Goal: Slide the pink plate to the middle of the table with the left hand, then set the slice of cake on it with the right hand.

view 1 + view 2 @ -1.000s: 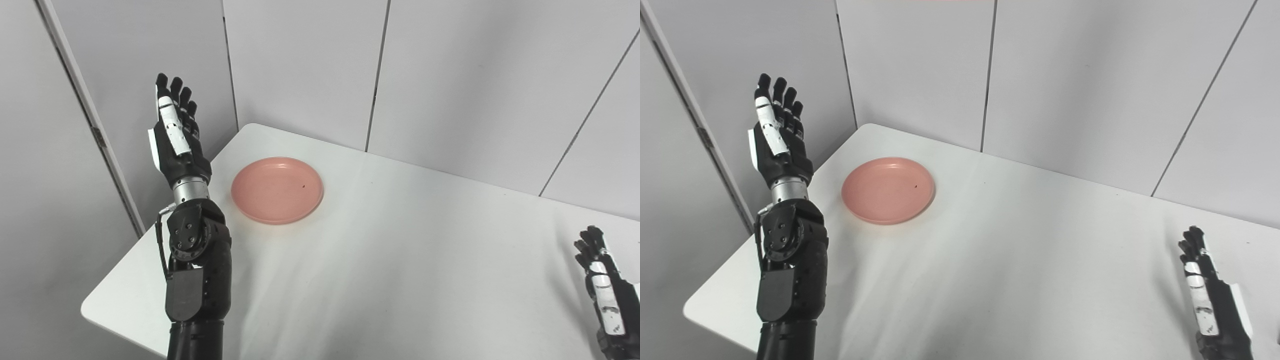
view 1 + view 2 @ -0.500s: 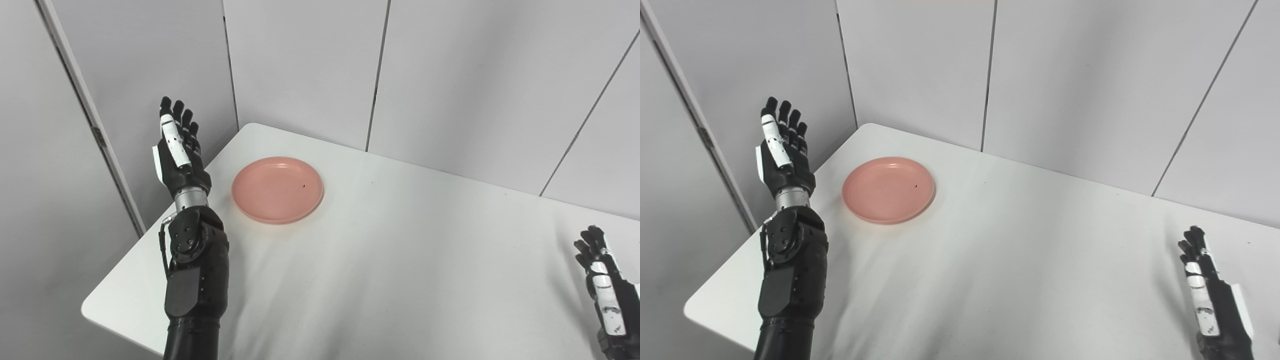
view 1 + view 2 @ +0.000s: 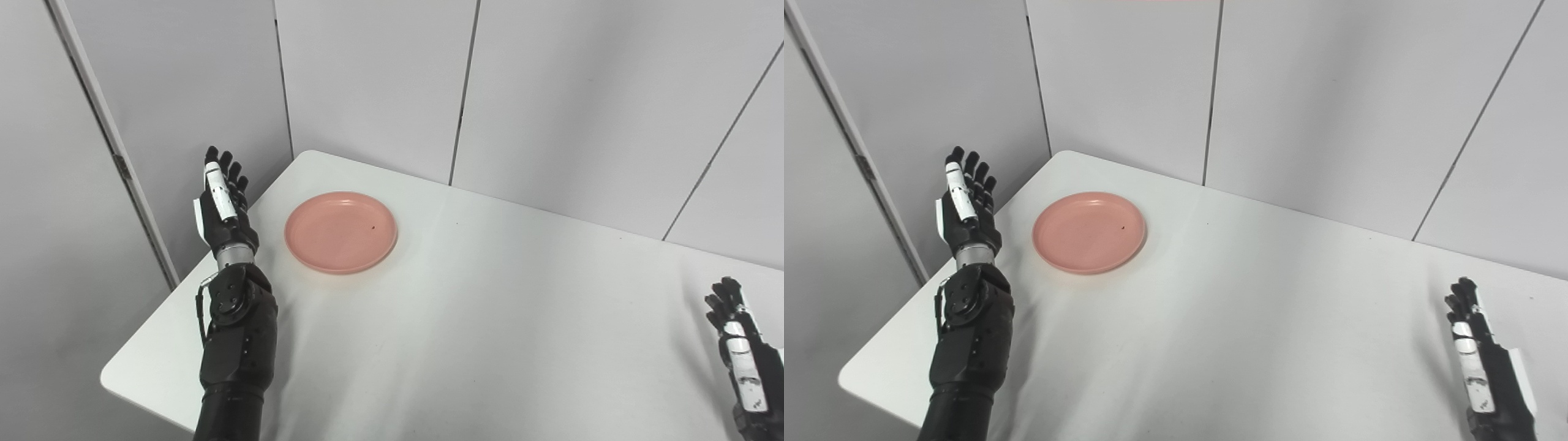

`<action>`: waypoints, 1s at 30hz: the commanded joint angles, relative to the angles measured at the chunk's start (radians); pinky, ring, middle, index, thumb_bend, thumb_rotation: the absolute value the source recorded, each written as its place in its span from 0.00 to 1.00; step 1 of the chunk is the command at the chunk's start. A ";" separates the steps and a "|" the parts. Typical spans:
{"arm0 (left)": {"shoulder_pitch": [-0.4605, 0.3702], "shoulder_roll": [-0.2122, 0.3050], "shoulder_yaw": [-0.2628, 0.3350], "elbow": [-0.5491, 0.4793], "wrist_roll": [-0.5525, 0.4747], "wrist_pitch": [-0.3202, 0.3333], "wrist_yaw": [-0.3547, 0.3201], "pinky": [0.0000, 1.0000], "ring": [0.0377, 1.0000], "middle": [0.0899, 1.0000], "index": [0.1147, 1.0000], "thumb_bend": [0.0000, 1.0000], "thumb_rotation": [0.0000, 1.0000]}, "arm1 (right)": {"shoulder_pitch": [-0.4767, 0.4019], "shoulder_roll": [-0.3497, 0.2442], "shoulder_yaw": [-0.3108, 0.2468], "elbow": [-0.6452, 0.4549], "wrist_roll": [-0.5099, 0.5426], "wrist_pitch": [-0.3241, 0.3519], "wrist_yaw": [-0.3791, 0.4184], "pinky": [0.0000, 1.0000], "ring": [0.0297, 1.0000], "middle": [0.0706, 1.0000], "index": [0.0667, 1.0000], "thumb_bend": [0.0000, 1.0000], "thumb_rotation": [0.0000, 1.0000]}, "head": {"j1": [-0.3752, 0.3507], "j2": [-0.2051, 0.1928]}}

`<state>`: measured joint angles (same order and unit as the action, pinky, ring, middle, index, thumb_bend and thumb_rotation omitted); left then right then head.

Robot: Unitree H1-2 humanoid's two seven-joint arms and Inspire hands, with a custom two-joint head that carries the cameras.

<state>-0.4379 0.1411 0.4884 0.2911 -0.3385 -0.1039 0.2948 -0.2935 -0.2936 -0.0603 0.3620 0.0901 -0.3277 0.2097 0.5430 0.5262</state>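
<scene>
The pink plate (image 3: 340, 231) lies empty on the white table (image 3: 490, 318), near its far left corner. My left hand (image 3: 222, 202) is open with fingers straight up, held at the table's left edge, just left of the plate and apart from it. My right hand (image 3: 738, 352) is open and empty at the bottom right, fingers pointing up. No slice of cake shows in either view.
Grey wall panels (image 3: 367, 79) stand close behind the table. The table's left edge and front left corner (image 3: 113, 383) lie near my left arm.
My left hand has come down and moved slightly right toward the table's left edge, still open. The plate and my right hand have not moved.
</scene>
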 commanded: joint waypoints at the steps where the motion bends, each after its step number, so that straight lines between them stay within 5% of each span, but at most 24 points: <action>1: -0.046 0.032 -0.001 0.003 0.006 -0.039 -0.009 0.95 0.95 0.94 0.94 0.43 1.00 | 0.086 0.008 0.004 0.045 -0.002 0.006 0.001 0.99 0.97 0.98 0.99 0.34 1.00 | -0.002 0.002; 17: -0.055 0.026 -0.007 0.085 -0.006 -0.038 -0.007 0.92 0.92 0.91 0.91 0.40 1.00 | 0.084 0.015 0.003 0.049 0.005 0.004 0.000 0.98 0.96 0.98 0.99 0.34 1.00 | -0.008 0.005; 30: -0.046 0.017 -0.067 0.081 0.020 0.009 0.000 0.92 0.91 0.91 0.93 0.42 1.00 | 0.085 0.021 0.004 0.042 -0.001 0.009 -0.007 0.97 0.96 0.97 0.98 0.35 1.00 | -0.017 0.010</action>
<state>-0.4460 0.1429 0.4325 0.4017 -0.3399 -0.0915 0.3043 -0.2931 -0.2926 -0.0604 0.3616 0.0889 -0.3278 0.2084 0.5262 0.5353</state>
